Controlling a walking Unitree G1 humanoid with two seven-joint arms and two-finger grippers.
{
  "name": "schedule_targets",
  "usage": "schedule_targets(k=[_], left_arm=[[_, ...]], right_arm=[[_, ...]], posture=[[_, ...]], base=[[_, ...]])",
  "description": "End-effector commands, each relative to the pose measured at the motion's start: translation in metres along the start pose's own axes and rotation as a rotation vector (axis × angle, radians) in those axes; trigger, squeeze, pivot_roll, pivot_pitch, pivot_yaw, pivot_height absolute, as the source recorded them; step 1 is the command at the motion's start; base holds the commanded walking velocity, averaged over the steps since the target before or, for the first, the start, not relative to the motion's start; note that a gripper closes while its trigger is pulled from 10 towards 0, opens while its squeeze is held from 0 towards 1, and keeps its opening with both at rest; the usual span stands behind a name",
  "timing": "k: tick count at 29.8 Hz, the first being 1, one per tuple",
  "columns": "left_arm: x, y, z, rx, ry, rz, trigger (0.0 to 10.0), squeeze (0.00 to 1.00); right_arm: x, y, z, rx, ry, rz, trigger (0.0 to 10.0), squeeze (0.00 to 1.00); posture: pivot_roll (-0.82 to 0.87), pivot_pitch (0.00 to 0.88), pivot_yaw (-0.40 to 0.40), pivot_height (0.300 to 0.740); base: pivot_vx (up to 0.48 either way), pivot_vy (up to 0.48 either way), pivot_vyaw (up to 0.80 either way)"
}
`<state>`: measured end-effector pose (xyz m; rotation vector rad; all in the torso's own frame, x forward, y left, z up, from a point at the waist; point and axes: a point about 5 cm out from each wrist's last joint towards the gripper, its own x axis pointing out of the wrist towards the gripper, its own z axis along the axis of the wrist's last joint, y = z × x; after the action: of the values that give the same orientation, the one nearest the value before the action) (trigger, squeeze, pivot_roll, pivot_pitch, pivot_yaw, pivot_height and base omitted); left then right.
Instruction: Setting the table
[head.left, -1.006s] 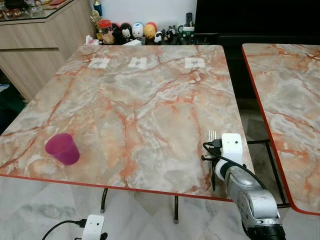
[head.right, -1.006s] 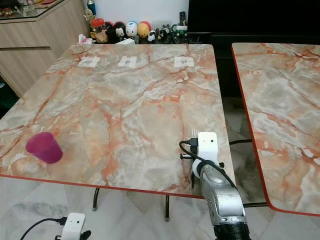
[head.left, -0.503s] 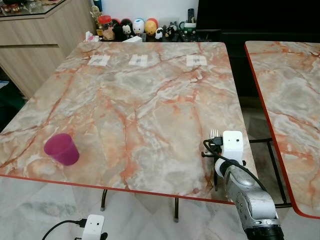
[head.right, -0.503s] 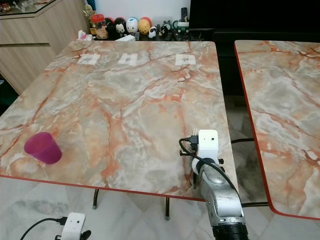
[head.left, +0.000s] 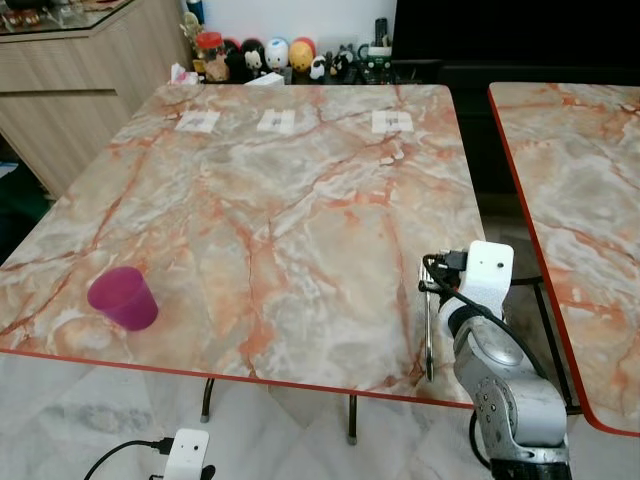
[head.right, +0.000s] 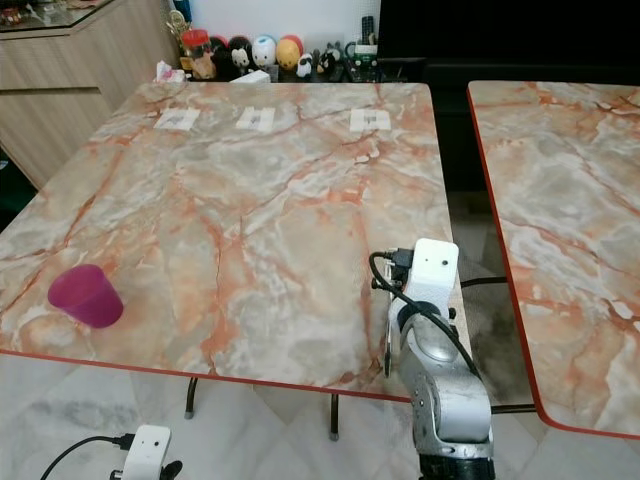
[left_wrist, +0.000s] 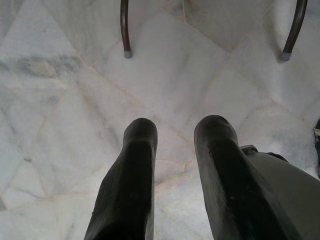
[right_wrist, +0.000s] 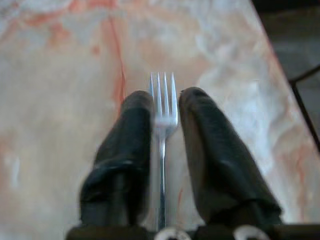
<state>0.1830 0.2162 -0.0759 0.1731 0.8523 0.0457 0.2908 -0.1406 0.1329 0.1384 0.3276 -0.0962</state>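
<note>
**Fork at the near right edge of the surface, at the open fingers of the right pincer**

Near the right-hand near corner of the marble-patterned surface (head.left: 300, 200), the right pincer (right_wrist: 165, 100) is held low over the top, its wrist housing standing above the right edge; the fork (right_wrist: 163, 107) lies at its two black fingers (right_wrist: 132, 130), tines pointing toward the far edge and the thin handle running back toward the near edge, where it shows as a slim line in the head view (head.left: 429, 340); the fingers stand apart, and whether either pad touches the metal cannot be told; the fork appears to rest on or very close to the top.

Handling, as a judgement: the fork is light, rigid and smooth metal, so little force is called for, but a polished flat shank tends to slip or pivot; hold is best taken across the narrow neck or upper handle, close to where the fingers now are, rather than on the tines; lying flat, it leaves little room beneath for the pads.

A magenta cup (head.left: 123, 297) stands near the left-hand near corner, well apart from the fork; three paper tags (head.left: 275, 121) lie along the far edge.

The left pincer (left_wrist: 172, 150) hangs idle over the tiled floor (left_wrist: 65, 90), its fingers slightly parted and holding nothing.
</note>
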Motion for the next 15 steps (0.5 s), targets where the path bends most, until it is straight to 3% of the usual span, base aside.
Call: schedule_targets(k=[1,6,15], left_arm=[[-0.001,0.0,-0.006,0.003,0.032,-0.006,10.0,0.0],[-0.001,0.0,-0.006,0.0,0.032,-0.005,10.0,0.0],[-0.001,-0.001,-0.006,-0.002,0.032,-0.004,10.0,0.0]], right_arm=[[-0.003,-0.001,-0.004,0.004,0.032,-0.012,10.0,1.0],[0.003,-0.006,-0.014,-0.024,0.092,-0.013,10.0,1.0],[0.007,-0.007,-0.018,0.004,0.132,-0.012,10.0,1.0]], posture=[[-0.12,0.094,0.046,0.74],[-0.11,0.093,0.043,0.74],[-0.12,0.077,0.043,0.74]], base=[[0.0,0.0,0.0],[0.0,0.0,0.0],[0.0,0.0,0.0]])
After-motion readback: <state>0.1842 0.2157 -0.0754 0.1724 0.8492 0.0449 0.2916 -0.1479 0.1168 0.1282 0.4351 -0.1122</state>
